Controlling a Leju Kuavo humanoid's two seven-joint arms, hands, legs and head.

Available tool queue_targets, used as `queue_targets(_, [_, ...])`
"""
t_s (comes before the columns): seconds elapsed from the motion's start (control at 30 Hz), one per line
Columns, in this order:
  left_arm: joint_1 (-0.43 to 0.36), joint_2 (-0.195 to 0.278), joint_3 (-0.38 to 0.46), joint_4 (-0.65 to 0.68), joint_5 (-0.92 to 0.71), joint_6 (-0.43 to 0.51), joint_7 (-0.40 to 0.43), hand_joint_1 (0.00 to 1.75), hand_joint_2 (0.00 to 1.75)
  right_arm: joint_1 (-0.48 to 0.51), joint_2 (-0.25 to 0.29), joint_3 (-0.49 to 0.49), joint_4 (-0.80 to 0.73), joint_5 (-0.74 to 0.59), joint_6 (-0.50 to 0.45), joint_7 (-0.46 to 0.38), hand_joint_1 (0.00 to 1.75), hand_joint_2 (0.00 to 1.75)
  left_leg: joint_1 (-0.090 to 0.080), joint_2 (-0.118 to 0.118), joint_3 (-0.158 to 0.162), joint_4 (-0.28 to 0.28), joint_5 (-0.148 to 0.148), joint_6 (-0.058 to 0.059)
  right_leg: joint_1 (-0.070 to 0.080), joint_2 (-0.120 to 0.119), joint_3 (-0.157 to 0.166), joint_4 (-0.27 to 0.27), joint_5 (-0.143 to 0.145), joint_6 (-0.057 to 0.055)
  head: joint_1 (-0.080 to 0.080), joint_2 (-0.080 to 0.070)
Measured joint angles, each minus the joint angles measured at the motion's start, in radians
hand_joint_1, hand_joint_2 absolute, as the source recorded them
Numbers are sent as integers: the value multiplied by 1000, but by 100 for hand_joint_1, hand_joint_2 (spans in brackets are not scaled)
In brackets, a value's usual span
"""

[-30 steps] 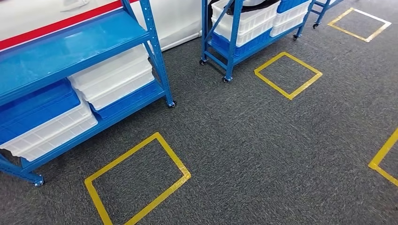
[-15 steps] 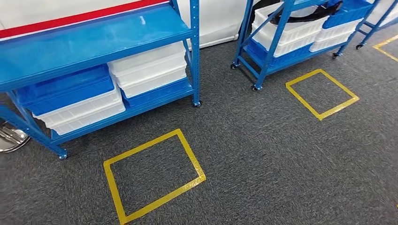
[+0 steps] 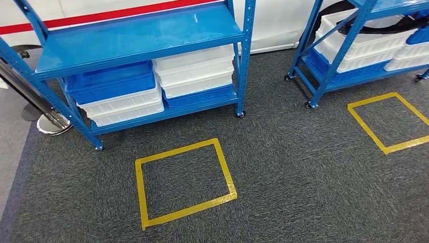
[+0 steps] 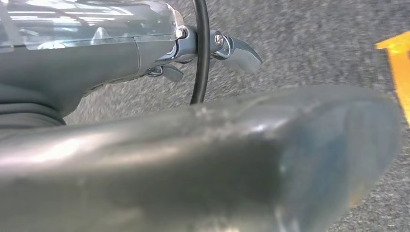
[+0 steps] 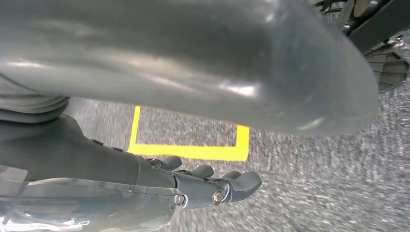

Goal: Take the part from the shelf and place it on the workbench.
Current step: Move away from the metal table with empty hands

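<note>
Head view looks down on a blue metal shelf rack point(image 3: 144, 38) standing on dark grey carpet, its lower level loaded with stacked white and blue plastic crates point(image 3: 157, 83). Just in front of this rack a yellow tape square point(image 3: 184, 182) is marked on the carpet. Beside the rack, on the far side from a chrome stand base point(image 3: 50, 124), stands a second blue wheeled rack point(image 3: 364, 45) with more crates, and a second yellow tape square point(image 3: 392, 121) lies before it.

The part to be fetched cannot be made out; I judge it sits in 1 of the crates. The workbench is not to be seen.

The left hand point(image 4: 227, 48) hangs above the carpet with nothing in it, though how far its fingers are spread I cannot tell. The right hand point(image 5: 212, 186) also hangs above the carpet, fingers open and nearly straight and holding nothing.

The step looks like the approach to the rack. Next, the robot probably needs to stand on the nearer tape square, facing the rack, before any reach.
</note>
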Motion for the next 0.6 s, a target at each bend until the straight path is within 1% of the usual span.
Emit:
queue_targets(0.03, [2,0,0,0,0,-2,-2,0,0,-1,-1,0,0,0,0,0,0,0,0,6,19,-38,29,1,0,-14,4,0,-3,1,0,0])
queue_targets(0.07, [4,0,0,0,-1,-3,-3,0,0,-1,-1,0,0,0,0,0,0,0,-1,21,54,-105,68,5,0,-27,10,0,-7,3,0,0])
queue_targets(0.1, [4,0,0,0,-2,-3,-5,0,0,-1,-2,0,0,0,0,1,0,0,-5,46,89,-176,95,10,2,-39,16,0,-11,7,0,0])
queue_targets(0.13, [2,0,0,0,-3,-3,-7,0,0,-1,-2,0,0,0,1,1,0,0,-10,65,116,-231,114,18,4,-51,21,0,-15,12,0,0])
queue_targets(0.17, [1,0,0,0,-4,-3,-8,0,0,-2,-2,0,0,0,2,1,0,0,-15,78,129,-262,120,25,6,-62,24,0,-19,17,0,0])
queue_targets(0.2, [0,0,0,0,-5,-4,-10,0,0,-4,-1,0,0,0,3,1,0,0,-19,79,131,-271,116,31,7,-73,28,-1,-21,22,0,0])
queue_targets(0.23, [2,0,0,0,-5,-4,-11,0,0,-7,-1,0,0,0,4,1,0,0,-20,65,130,-273,117,37,8,-83,33,-4,-22,27,0,0])
queue_targets(0.27, [4,0,0,0,-5,-4,-12,0,0,-10,-1,0,0,0,5,1,0,0,-16,54,133,-278,120,43,7,-82,37,-5,-25,33,0,0])
queue_targets(0.3, [6,-1,0,0,-5,-4,-13,0,0,-12,-1,0,0,0,6,2,0,0,-13,42,137,-285,124,49,6,-62,38,2,-33,39,0,0])
queue_targets(0.33, [7,-2,0,0,-5,-4,-13,0,0,-12,0,0,0,0,6,3,0,0,-8,31,141,-291,129,55,5,-30,29,26,-51,43,0,0])
queue_targets(0.37, [6,-2,0,0,-5,-5,-14,0,0,-11,2,0,0,0,6,3,0,0,-4,20,143,-295,133,60,4,6,7,72,-79,45,0,0])
queue_targets(0.4, [4,-3,0,0,-5,-5,-14,0,0,-9,5,0,0,0,6,3,0,0,-4,8,143,-296,134,63,3,35,-25,134,-111,46,0,0])
queue_targets(0.43, [2,-3,0,0,-5,-5,-14,0,0,-7,9,-1,0,0,6,3,0,0,-4,-5,142,-295,135,65,3,47,-60,200,-138,46,0,0])
queue_targets(0.47, [1,-3,0,0,-6,-5,-14,0,0,-5,13,-1,0,0,6,3,0,0,-5,-19,142,-295,135,65,3,51,-89,249,-149,46,0,0])
queue_targets(0.5, [1,-3,0,0,-6,-5,-14,0,0,-4,16,-1,0,0,6,3,0,0,-5,-34,143,-294,135,64,3,53,-105,266,-139,46,0,0])
queue_targets(0.53, [1,-3,0,0,-6,-5,-14,0,0,-3,18,-1,0,0,5,3,0,0,-5,-48,145,-293,133,64,2,55,-103,246,-109,46,0,0])
queue_targets(0.57, [2,-3,0,0,-6,-6,-15,0,0,-2,19,-1,0,-1,4,3,0,0,-4,-60,148,-291,131,62,0,59,-85,192,-65,45,0,0])
queue_targets(0.6, [3,-3,0,0,-6,-8,-17,0,0,-1,20,-2,0,-3,2,2,0,0,-4,-70,148,-287,127,59,-1,67,-62,125,-25,43,0,0])
